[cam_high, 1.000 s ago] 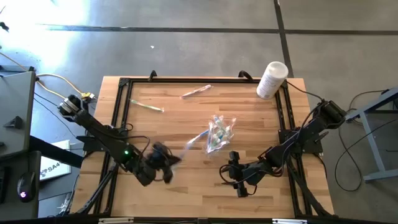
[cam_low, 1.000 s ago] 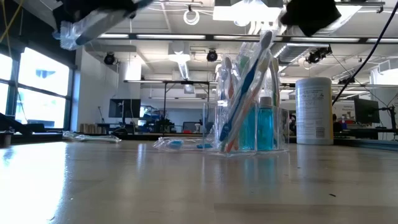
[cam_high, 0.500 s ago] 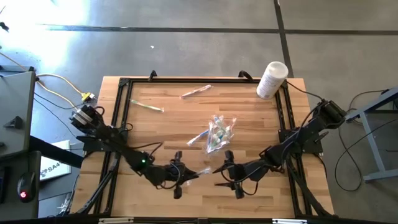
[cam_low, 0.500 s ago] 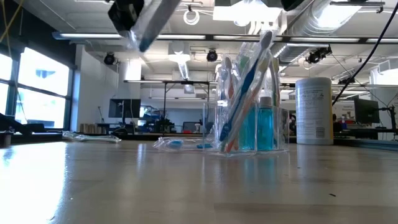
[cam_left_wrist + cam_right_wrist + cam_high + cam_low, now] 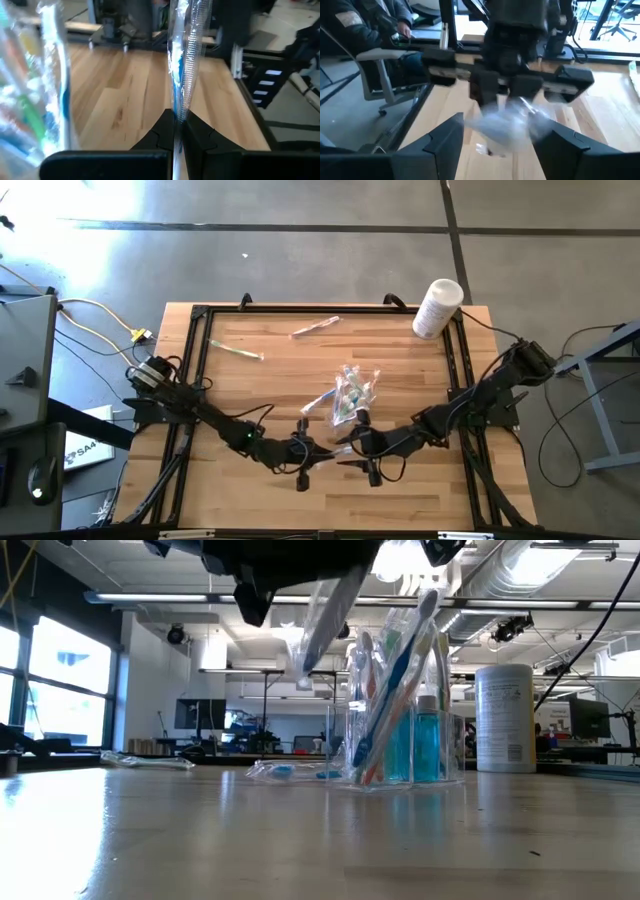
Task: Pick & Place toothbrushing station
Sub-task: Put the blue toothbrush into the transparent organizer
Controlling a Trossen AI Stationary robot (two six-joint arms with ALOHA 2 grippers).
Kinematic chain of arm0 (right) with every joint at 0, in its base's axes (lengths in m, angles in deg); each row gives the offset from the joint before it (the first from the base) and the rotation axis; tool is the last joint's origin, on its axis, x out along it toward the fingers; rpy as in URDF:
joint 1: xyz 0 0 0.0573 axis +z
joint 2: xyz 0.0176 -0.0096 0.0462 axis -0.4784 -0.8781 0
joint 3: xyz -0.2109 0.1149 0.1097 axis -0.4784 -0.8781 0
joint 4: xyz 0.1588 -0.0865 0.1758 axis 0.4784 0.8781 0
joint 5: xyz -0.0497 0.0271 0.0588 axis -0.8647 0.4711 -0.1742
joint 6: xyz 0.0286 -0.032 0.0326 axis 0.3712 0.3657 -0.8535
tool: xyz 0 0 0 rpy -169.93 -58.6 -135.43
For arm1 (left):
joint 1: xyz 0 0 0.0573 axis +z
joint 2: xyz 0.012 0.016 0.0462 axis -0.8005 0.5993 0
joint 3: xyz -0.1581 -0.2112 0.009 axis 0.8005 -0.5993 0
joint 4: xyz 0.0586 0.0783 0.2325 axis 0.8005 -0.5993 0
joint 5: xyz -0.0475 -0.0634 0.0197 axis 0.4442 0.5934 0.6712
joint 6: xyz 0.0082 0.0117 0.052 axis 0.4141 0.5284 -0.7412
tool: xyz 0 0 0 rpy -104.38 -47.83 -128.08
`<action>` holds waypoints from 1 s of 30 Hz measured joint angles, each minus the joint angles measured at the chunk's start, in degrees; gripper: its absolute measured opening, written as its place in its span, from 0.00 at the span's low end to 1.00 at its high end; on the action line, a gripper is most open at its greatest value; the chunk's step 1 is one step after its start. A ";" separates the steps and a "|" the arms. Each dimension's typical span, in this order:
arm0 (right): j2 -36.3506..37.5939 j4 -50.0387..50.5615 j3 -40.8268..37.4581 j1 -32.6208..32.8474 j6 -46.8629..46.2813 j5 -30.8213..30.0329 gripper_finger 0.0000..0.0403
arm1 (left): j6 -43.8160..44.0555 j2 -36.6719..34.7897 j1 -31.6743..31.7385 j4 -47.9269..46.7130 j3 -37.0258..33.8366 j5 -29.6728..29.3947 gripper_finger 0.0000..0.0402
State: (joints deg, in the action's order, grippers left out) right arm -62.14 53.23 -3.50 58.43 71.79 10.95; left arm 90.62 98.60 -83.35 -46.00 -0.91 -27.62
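My left gripper (image 5: 318, 456) pinches one wrapped toothbrush (image 5: 182, 75) above the table's (image 5: 400, 340) near edge; my right gripper (image 5: 352, 446), fingers part open and empty, faces it. One clear holder (image 5: 353, 392) of brushes and bottles stands mid-table; two loose toothbrushes (image 5: 314, 327) lie toward the far edge, one white canister (image 5: 437, 307) at the far right corner. A second ago my grippers were farther apart.
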 joint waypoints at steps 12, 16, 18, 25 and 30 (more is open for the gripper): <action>0.00 2.52 0.00 0.00 0.01 1.55 0.11 | -3.68 0.00 -0.94 1.76 0.14 -0.54 0.02; 0.00 2.43 0.00 -0.01 0.00 2.58 0.03 | -3.70 0.00 -0.94 1.81 0.14 -0.64 0.02; 0.00 2.44 0.00 0.00 0.00 2.61 0.04 | -3.70 0.00 -0.94 1.79 0.14 -0.62 0.02; 0.00 2.57 0.00 0.00 0.00 2.73 0.02 | -3.69 -0.02 -0.94 1.48 0.14 -0.63 0.02; 0.00 2.64 0.00 0.00 0.01 2.76 0.01 | -3.70 -0.07 -0.96 1.24 0.14 -0.62 0.02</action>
State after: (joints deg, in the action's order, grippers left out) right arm -62.14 55.87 -3.50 58.43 71.80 13.71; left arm 86.92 98.54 -84.32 -44.76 -0.77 -28.23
